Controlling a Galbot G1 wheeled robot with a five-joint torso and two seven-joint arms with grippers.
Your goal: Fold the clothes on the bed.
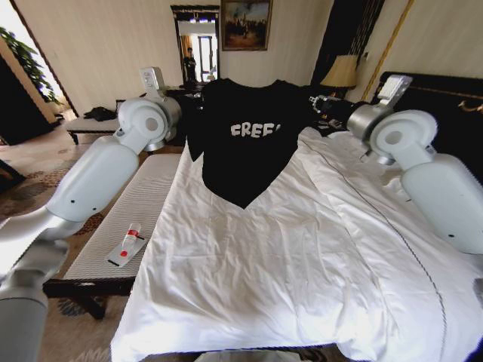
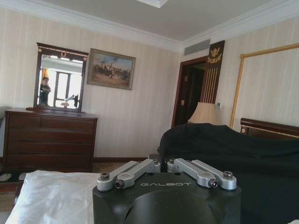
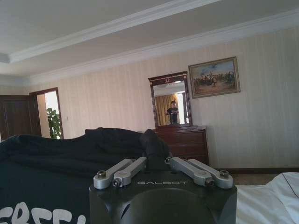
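The left gripper (image 2: 162, 164) is closed down on the black T-shirt (image 1: 245, 139), its linkage drawn together in the left wrist view with dark cloth bunched just ahead of the fingers. The right gripper (image 3: 156, 163) matches it, pinched shut on a wad of the same black cloth that rises between the links in the right wrist view. From the head, both arms reach forward with the shirt stretched between them, each holding one shoulder (the grippers themselves show just inward of the arm housings there).

The shirt hangs upright over the far end of the bed (image 1: 302, 256), white "FREE" lettering facing the robot. Its lower hem comes to a point that touches the white duvet near the middle of the bed's width, toward the far edge. A striped bench (image 1: 124, 219) runs along the bed's left edge with a small red-and-white item (image 1: 128, 245) lying on it, apart from the work.

This looks like the spreading step: the garment is lifted and opened but not yet laid flat. The next move likely calls for lowering both grippers evenly, so the cloth lands smooth and unwrinkled on the duvet before any fold begins.
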